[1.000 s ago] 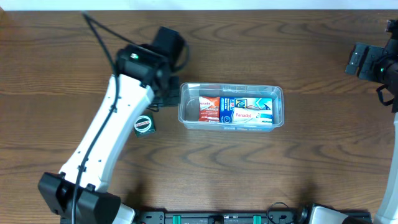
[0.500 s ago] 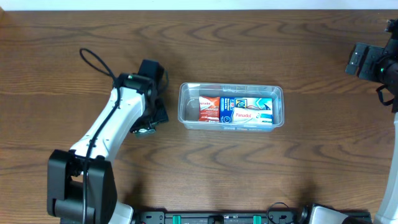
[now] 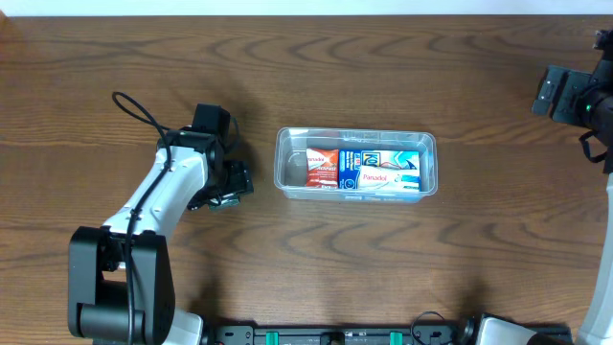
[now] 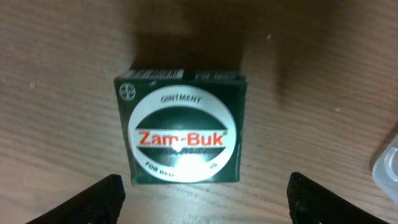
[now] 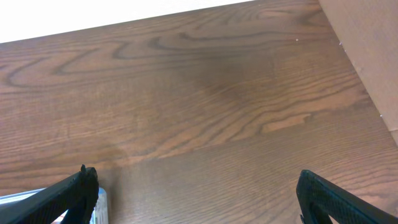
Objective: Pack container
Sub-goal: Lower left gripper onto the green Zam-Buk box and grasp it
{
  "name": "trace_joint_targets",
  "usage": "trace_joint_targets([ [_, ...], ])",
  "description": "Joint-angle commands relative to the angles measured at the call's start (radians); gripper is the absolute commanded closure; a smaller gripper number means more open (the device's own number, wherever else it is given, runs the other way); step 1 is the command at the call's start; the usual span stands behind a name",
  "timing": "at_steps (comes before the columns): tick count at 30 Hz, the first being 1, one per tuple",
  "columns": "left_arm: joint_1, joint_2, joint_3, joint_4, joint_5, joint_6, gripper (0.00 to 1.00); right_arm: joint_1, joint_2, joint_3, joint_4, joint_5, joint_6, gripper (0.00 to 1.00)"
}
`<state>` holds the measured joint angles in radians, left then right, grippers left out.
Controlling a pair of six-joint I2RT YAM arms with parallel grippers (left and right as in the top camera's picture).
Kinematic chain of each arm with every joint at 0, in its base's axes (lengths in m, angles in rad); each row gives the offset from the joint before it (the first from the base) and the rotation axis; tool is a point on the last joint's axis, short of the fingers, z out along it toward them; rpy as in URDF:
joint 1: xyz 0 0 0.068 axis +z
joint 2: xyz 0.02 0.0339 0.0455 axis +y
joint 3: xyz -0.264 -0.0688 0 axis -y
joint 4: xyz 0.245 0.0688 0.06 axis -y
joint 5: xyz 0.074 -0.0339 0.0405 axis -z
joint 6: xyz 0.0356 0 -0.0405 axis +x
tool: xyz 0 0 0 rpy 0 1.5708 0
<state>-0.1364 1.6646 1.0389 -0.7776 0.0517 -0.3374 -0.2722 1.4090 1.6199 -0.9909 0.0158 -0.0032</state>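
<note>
The clear plastic container (image 3: 428,163) sits mid-table and holds a red Panadol box (image 3: 323,168) and a blue Panadol box (image 3: 383,169). A dark green Zam-Buk ointment box (image 4: 180,127) lies flat on the wood to the left of it. My left gripper (image 4: 202,205) is open just above the table, and the box lies just ahead of its spread fingers (image 4: 93,199). In the overhead view the left gripper (image 3: 233,184) covers most of that box. My right gripper (image 3: 573,96) is open and empty at the far right, away from the container.
The container's corner (image 4: 388,165) shows at the right edge of the left wrist view, and its end (image 5: 25,202) at the lower left of the right wrist view. The left arm's cable (image 3: 134,110) loops over the table.
My left arm has swung back toward the left and down, and its gripper now sits over the Zam-Buk box. The right arm and the container have not moved.
</note>
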Motion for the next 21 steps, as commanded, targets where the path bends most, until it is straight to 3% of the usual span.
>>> trace_joint_targets([
  [1,0.003,0.005,-0.004,0.006,0.008,0.059,0.14,-0.006,0.002,0.002,-0.001,0.003,0.017,0.01],
  [8,0.033,0.054,-0.004,0.009,-0.014,0.077,0.11,-0.006,0.002,0.002,-0.001,0.003,0.017,0.01],
  [21,0.035,0.145,-0.004,0.080,-0.014,0.119,0.13,-0.006,0.002,0.002,-0.001,0.003,0.017,0.01],
])
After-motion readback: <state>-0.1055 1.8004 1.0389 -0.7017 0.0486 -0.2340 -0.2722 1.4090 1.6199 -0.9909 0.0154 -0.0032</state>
